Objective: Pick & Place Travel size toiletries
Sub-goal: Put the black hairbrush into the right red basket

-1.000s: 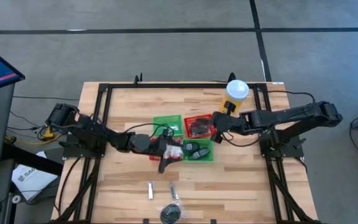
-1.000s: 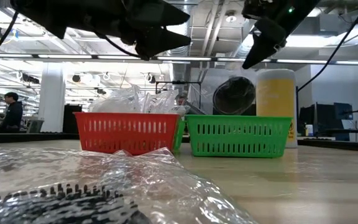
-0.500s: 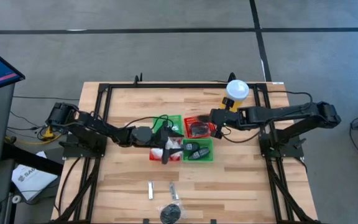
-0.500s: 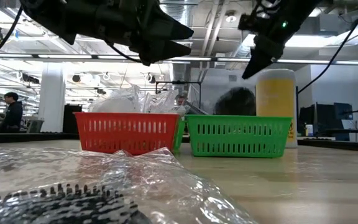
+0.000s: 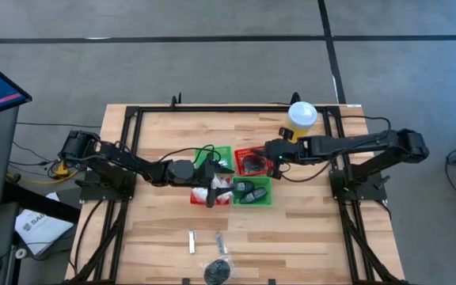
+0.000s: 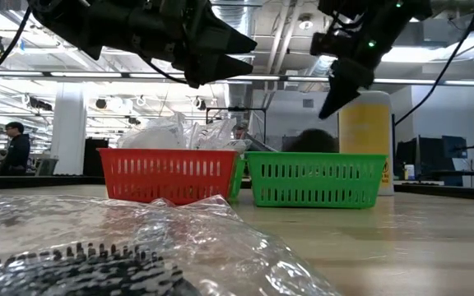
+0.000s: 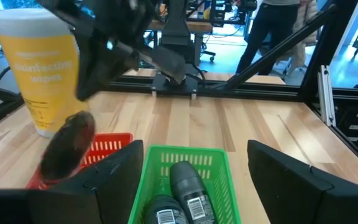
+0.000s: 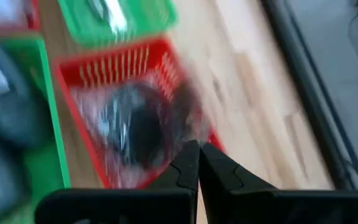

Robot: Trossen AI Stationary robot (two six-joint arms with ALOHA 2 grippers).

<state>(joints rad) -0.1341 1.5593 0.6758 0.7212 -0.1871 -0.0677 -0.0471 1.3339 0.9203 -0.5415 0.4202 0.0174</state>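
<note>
Four small mesh baskets sit clustered at the middle of the wooden table (image 5: 157,237): a green basket (image 5: 214,157) and a red basket (image 5: 253,161) on the far row, another red basket (image 5: 203,196) and a green one (image 5: 252,191) on the near row.

The right gripper (image 5: 275,161) hangs just over the far red basket's outer edge, its fingers pressed together and holding a dark disc by its clear wrap. Below it, in the right wrist view, the dark grey disc in clear wrap (image 8: 138,127) hangs over that red basket.

The left gripper (image 5: 212,193) hovers over the near red basket with its fingers (image 7: 114,180) spread wide and empty. Its wrist view looks down on the near green basket, where dark grey bottles (image 7: 188,186) lie.

A yellow canister of disinfecting wipes (image 5: 300,120) with a white lid stands toward the far right corner.

Near the front edge, well apart from the baskets, lie two thin silvery tubes (image 5: 191,242) and another wrapped dark disc (image 5: 218,271). White puffy packets (image 6: 171,131) rise above the rim of the near red basket.
</note>
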